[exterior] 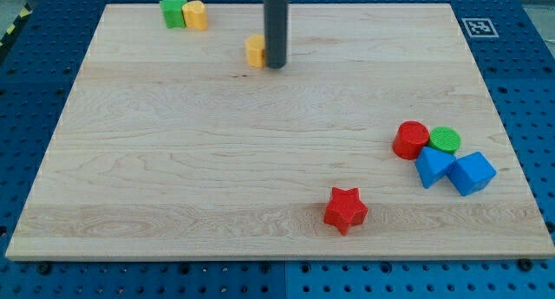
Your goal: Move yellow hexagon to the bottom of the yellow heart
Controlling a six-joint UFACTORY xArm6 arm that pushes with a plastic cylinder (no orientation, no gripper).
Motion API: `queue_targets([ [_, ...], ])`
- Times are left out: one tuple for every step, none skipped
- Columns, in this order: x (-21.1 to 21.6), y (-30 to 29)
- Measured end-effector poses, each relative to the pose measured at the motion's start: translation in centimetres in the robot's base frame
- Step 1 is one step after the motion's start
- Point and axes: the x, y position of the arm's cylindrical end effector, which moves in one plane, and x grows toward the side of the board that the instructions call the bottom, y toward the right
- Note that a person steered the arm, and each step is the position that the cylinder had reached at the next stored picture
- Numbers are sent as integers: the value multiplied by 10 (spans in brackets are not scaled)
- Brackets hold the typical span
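1. The wooden board [260, 143] fills the view.
2. At the view's right, a blue cube [472, 172] touches a blue block [433, 166], with a red cylinder [411, 139] and a green cylinder [446, 139] just above.
3. A red star [345, 210] sits near the bottom.
4. A green star [173, 11] touches the yellow heart [195, 15] at top left.
5. The yellow hexagon [255, 51] lies right of the heart and lower.
6. My tip [275, 66] touches the hexagon's right side; there is no claw, only a rod.

tool [275, 66] just right of hexagon [255, 51], heart [195, 15] upper-left
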Motion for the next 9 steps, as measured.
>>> queue_targets([
  [-9, -26],
  [-22, -42],
  [-30, -43],
  [-36, -34],
  [-49, -34],
  [-50, -54],
  [-50, -84],
  [-50, -95],
  [-50, -101],
])
